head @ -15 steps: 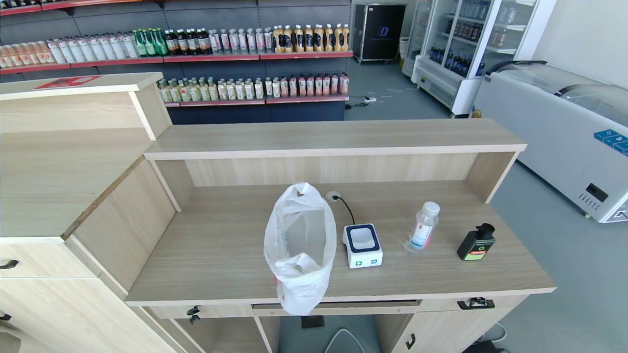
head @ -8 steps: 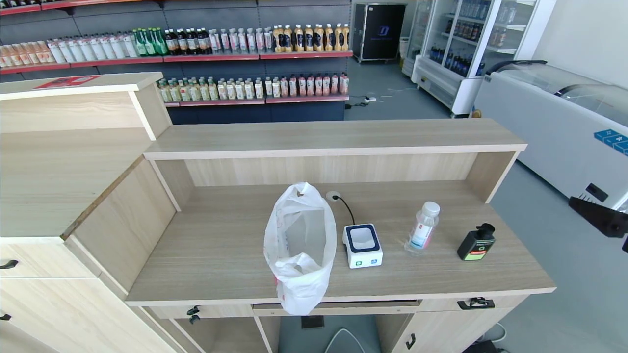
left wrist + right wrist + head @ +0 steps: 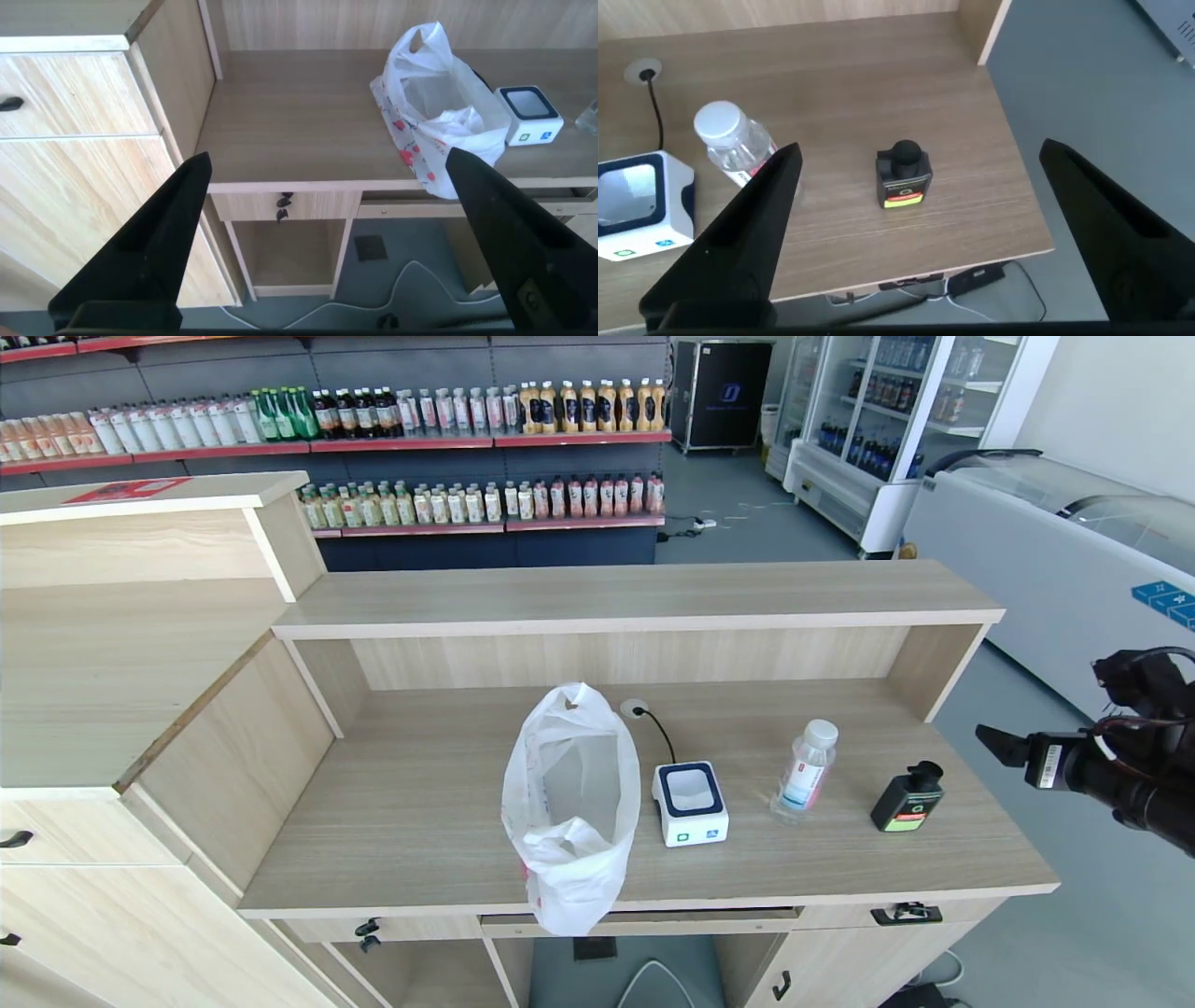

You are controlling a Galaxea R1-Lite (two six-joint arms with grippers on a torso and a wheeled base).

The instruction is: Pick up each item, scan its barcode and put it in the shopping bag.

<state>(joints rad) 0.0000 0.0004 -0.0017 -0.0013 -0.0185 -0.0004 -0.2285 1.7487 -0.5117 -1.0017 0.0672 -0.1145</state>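
Note:
A white plastic shopping bag [image 3: 571, 807] stands open on the wooden counter [image 3: 429, 803]. To its right sits the white-and-blue barcode scanner [image 3: 690, 803], then a clear water bottle [image 3: 805, 772] with a white cap, then a black pump bottle [image 3: 906, 797]. My right gripper [image 3: 997, 743] hangs off the counter's right end, level with the black pump bottle [image 3: 904, 182], open and empty. In the right wrist view the water bottle [image 3: 729, 140] and scanner [image 3: 631, 201] lie beyond it. My left gripper [image 3: 327, 157] is open and empty, low and left of the bag [image 3: 432, 112].
A raised ledge [image 3: 635, 597] runs along the counter's back, with a side wall [image 3: 952, 667] at its right end. A taller cabinet [image 3: 121, 644] stands on the left. The scanner's cable [image 3: 658, 728] runs to a hole in the counter. A chest freezer [image 3: 1055, 579] stands at the right.
My right arm has come into the head view from the right edge and moved left towards the counter's end. The items on the counter have not moved.

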